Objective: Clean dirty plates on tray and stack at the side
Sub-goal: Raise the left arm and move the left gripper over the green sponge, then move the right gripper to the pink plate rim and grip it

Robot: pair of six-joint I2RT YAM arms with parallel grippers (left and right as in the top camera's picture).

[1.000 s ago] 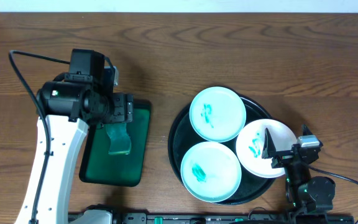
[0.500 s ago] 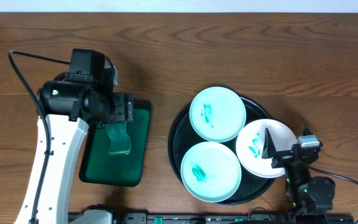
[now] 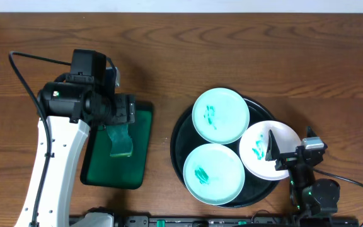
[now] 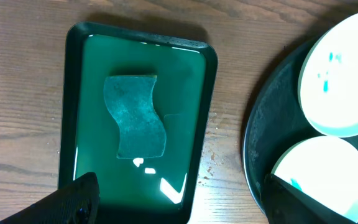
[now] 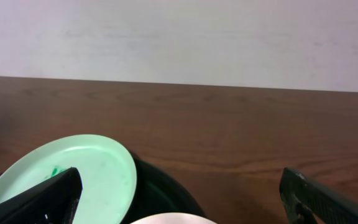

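Three white plates with teal smears lie on the black tray (image 3: 176, 142): one at the back (image 3: 220, 115), one at the front (image 3: 213, 173), one on the right rim (image 3: 266, 150). My left gripper (image 3: 122, 111) is open and empty above the green sponge (image 3: 120, 140). In the left wrist view the gripper (image 4: 180, 186) hangs over the sponge (image 4: 134, 116), with the tray (image 4: 263, 124) and two plates (image 4: 344, 74) (image 4: 328, 174) at the right. My right gripper (image 3: 290, 150) is open and empty at the right plate's edge. The right wrist view shows the gripper (image 5: 179, 186), the back plate (image 5: 92, 171) and the tray (image 5: 160, 186).
The sponge lies in a small green rectangular tray (image 3: 140, 170) left of the black tray, also seen in the left wrist view (image 4: 73, 93). Brown wooden table (image 3: 244, 50) runs behind and between the trays. A black cable (image 3: 24, 75) loops at the far left.
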